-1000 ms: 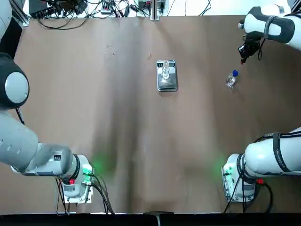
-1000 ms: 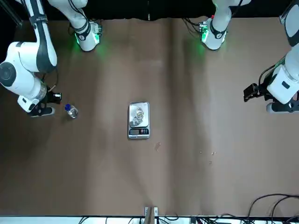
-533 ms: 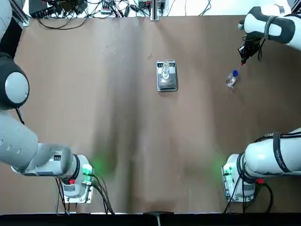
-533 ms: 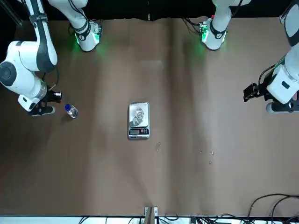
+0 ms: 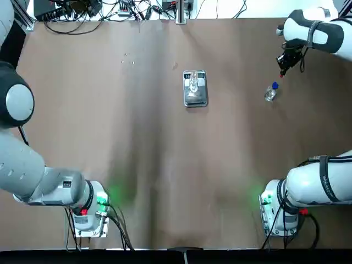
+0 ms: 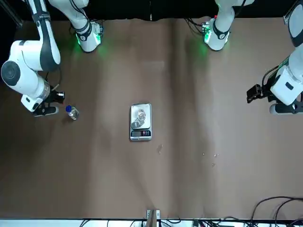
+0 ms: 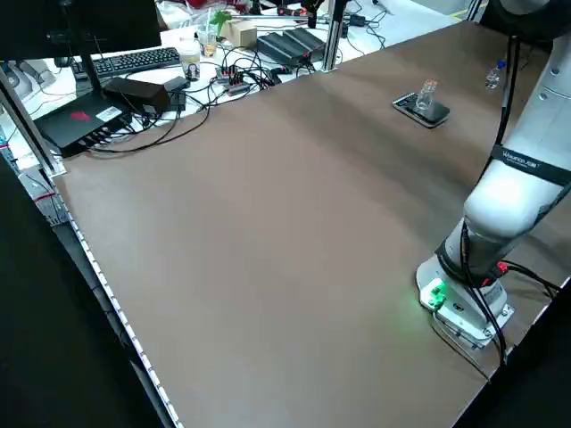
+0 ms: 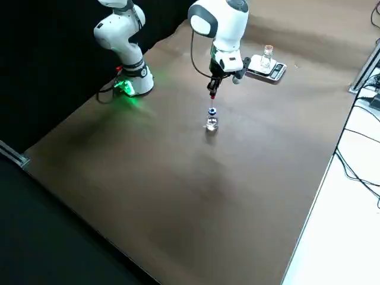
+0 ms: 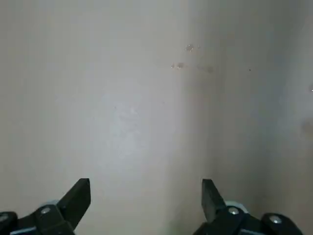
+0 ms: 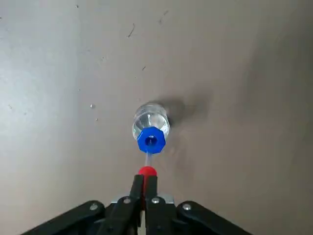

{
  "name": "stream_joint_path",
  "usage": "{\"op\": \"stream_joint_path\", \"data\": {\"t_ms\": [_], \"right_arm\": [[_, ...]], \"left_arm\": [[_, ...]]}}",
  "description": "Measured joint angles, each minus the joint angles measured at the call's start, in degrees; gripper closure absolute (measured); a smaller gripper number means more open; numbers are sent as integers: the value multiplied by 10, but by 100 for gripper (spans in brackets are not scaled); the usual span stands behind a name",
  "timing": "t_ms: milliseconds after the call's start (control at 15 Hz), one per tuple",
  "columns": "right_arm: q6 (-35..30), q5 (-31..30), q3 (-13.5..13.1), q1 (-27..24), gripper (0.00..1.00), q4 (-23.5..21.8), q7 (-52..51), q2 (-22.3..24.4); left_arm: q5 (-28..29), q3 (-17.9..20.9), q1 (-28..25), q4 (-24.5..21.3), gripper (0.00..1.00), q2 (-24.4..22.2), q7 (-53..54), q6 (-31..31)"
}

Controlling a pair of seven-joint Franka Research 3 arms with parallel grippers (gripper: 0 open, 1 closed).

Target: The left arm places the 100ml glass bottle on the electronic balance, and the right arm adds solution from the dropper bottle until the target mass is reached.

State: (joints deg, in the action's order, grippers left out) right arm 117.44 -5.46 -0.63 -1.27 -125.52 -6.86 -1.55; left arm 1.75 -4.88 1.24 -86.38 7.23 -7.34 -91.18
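Note:
The electronic balance (image 5: 197, 98) lies mid-table toward the far edge, and the 100ml glass bottle (image 5: 193, 82) stands upright on its plate. To its right the dropper bottle (image 5: 270, 93) stands on the table, blue collar up. My right gripper (image 10: 145, 178) is shut on the red dropper tip (image 10: 146, 171), just above the blue collar (image 10: 150, 140), with a thin clear tube running between them. In the top view the right gripper (image 5: 282, 70) hangs just beyond the bottle. My left gripper (image 9: 146, 196) is open over bare table at the left side.
Cables and electronics (image 5: 82, 8) crowd the strip beyond the table's far edge, with a keyboard (image 7: 134, 61) there too. A few small specks (image 5: 127, 58) mark the tabletop at the far left. Both arm bases (image 5: 91, 206) glow green at the near edge.
The right arm's wrist has shifted slightly, still gripping the red tip above the dropper bottle. The balance, the glass bottle and the left arm have not moved.

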Motion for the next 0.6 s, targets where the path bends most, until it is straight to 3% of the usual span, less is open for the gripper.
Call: {"op": "stream_joint_path", "data": {"t_ms": [600], "right_arm": [[40, 0, -1, -1, 95, -19, 2, 0]], "left_arm": [[0, 0, 0, 0, 0, 0, 0, 0]]}}
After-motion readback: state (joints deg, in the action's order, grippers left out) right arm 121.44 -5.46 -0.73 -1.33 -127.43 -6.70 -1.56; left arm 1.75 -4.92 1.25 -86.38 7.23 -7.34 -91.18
